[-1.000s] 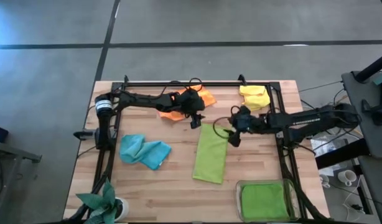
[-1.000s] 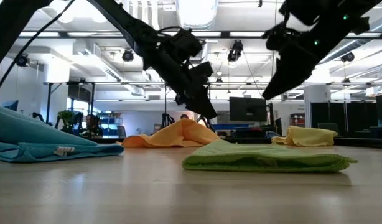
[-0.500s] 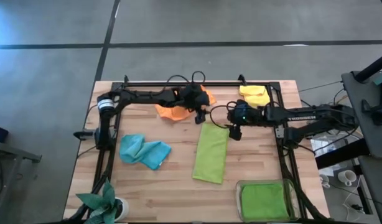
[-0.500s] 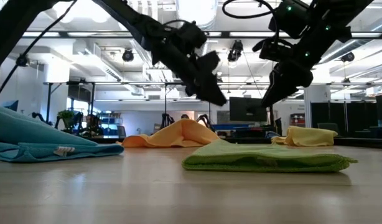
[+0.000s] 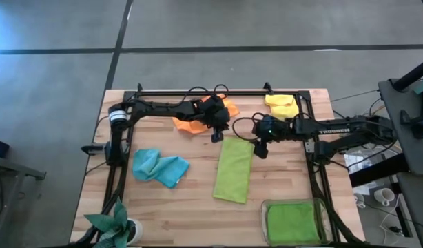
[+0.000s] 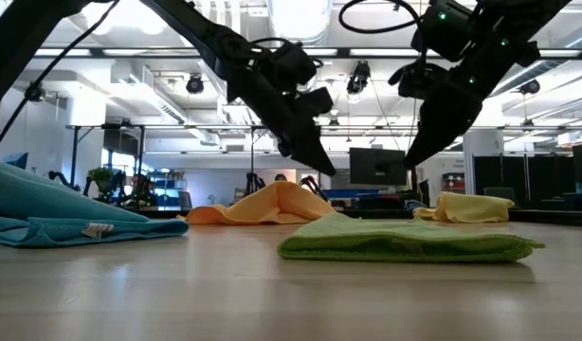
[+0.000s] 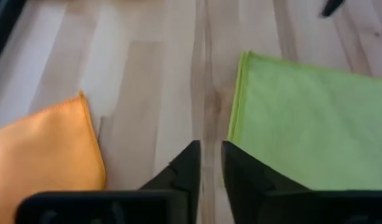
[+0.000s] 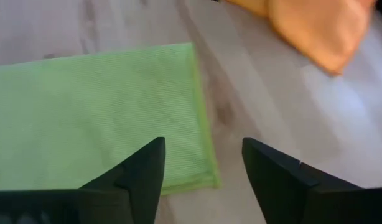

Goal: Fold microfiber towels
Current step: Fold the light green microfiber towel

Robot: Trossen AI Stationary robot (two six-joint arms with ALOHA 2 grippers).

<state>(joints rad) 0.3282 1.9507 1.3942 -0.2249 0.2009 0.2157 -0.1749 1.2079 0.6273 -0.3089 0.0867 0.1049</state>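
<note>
A yellow-green towel [image 5: 233,169], folded into a long strip, lies flat on the table's middle. A rumpled orange towel [image 5: 198,118] lies behind it. My left gripper [image 7: 209,158] hovers over bare wood between these two, by the strip's far left corner [image 7: 244,57]. Its fingers are almost together, with nothing between them. My right gripper [image 8: 203,168] hangs open above the strip's far right corner [image 8: 200,112], touching nothing. A light blue towel [image 5: 158,167] lies bunched at the left, a yellow one [image 5: 282,107] at the far right.
A clear tray [image 5: 320,207] at the near right corner holds a folded green towel [image 5: 292,222]. A small leafy plant [image 5: 114,222] stands at the near left corner. A black frame [image 5: 218,91] runs along the far and side edges. Bare wood lies in front of the strip.
My right gripper has dipped and turned a little and now stands over the yellow-green strip's far right corner. In the low view my left gripper rose briefly and came down again. The towels have not moved.
</note>
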